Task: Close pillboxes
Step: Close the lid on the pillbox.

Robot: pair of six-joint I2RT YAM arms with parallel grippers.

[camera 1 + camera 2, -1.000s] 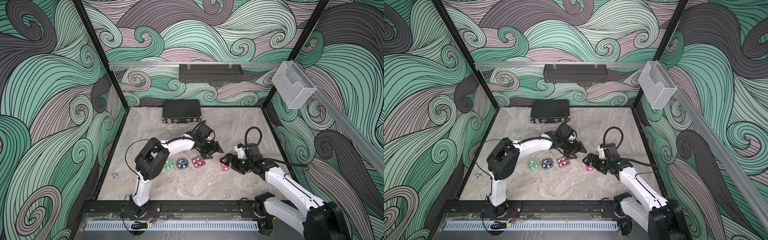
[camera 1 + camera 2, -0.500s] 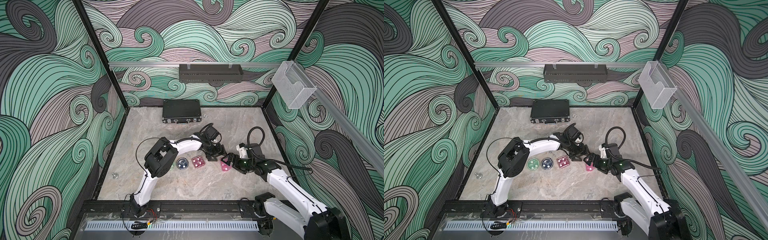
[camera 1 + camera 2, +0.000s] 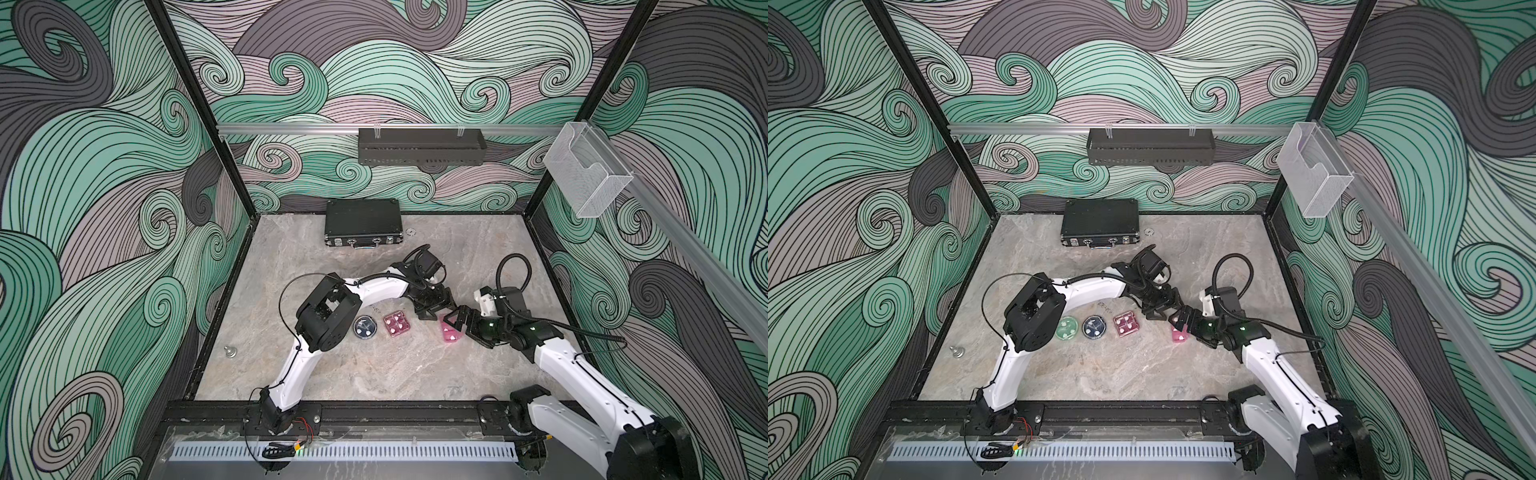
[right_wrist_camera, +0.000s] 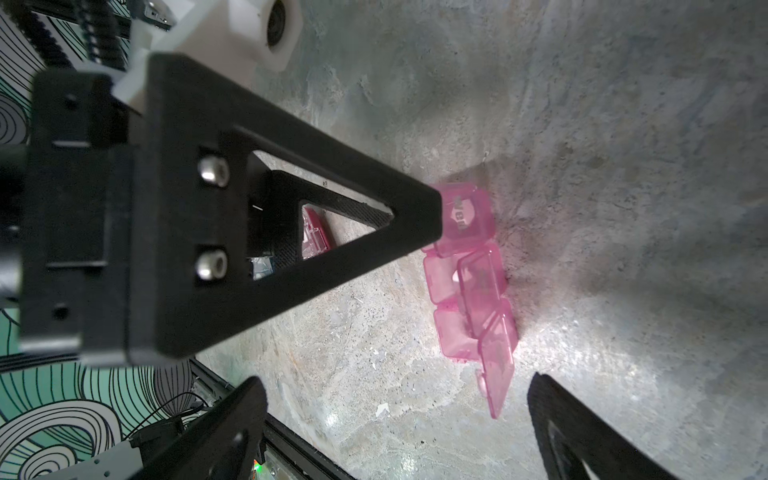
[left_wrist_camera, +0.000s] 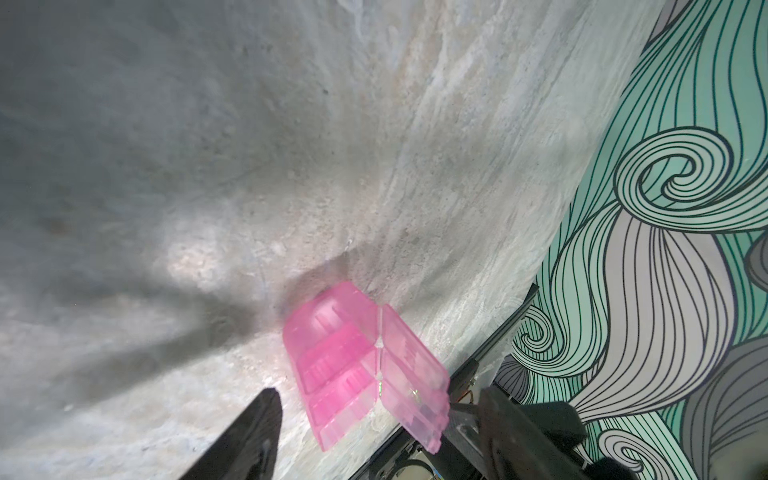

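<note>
pillboxes sit in a row on the table [image 3: 374,374], lower centre of a top view: green box [image 3: 1066,327], blue box [image 3: 1094,327], dark pink box [image 3: 1126,324], then the light pink box [image 3: 1179,333] at the right end, apart from the other three. white pills show inside each box. lid position on the first three: cannot tell. in the right wrist view the light pink box [image 4: 469,282] has one end compartment with its lid down and the other lids raised.

left gripper [image 3: 435,309]: jaws apart, both fingertips clear of the closed end compartment.

right gripper [image 3: 457,321]: jaws wide apart, holding nothing, over the upper end of the light pink box, close to the left gripper.

briefcase [image 3: 361,222]: shut, at the back wall.
</note>
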